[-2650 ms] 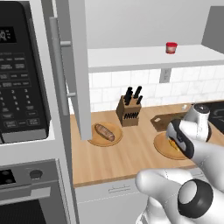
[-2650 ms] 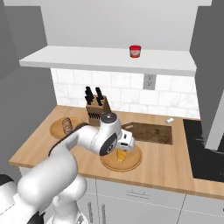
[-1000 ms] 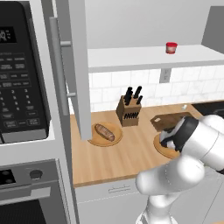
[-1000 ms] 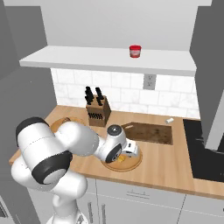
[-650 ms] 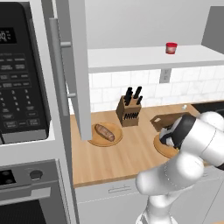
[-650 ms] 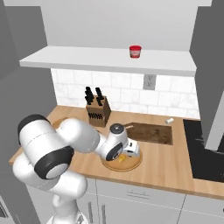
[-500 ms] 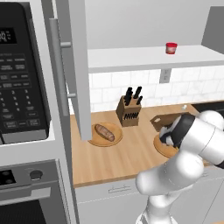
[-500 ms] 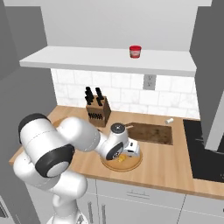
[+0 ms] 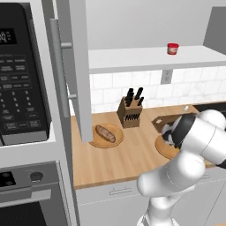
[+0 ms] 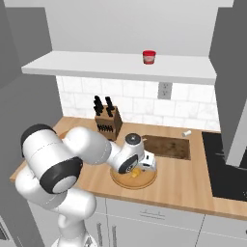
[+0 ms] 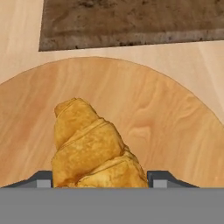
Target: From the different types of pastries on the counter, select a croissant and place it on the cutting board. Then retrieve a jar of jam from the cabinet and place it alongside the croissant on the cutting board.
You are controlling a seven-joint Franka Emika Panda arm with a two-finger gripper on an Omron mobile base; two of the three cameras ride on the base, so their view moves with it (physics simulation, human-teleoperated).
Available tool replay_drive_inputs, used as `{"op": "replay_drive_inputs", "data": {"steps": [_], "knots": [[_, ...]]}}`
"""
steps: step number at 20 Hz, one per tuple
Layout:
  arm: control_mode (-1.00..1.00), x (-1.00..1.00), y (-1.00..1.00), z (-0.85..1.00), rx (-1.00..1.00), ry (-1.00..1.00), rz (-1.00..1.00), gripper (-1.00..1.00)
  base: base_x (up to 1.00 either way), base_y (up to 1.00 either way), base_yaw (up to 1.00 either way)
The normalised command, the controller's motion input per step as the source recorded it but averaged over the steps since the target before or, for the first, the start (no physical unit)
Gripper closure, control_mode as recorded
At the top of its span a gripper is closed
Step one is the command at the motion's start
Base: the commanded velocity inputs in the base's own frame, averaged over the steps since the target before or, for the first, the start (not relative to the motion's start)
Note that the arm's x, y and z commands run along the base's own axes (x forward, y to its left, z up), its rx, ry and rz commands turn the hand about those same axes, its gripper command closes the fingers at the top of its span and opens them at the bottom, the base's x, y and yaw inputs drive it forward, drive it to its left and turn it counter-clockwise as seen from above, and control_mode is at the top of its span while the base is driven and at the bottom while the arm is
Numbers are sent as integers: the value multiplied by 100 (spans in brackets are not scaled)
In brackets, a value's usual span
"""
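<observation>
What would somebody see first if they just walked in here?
Probably the big white robot arm bending low over the wooden counter, its tool around a golden-yellow croissant on a round light-wood plate. Then the tiny red jam jar, alone on the white shelf above.

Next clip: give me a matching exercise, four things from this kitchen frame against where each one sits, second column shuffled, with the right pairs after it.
Things:
1. croissant
2. jar of jam
3. brown streaked pastry
4. knife block

Places:
A. on the white cabinet shelf
B. on the round plate beside the open cabinet door
C. at the back of the counter, against the tiles
D. on the round plate in front of the cutting board, between the gripper's fingertips

Pairs: 1-D, 2-A, 3-B, 4-C
</observation>
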Motion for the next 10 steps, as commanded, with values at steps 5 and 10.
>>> {"op": "replay_drive_inputs", "data": {"steps": [5,10], "knots": [[-100,8,-2,22,0,-11,-4,100,0,0,0],[-100,68,0,28,0,-5,-10,100,0,0,0]]}}
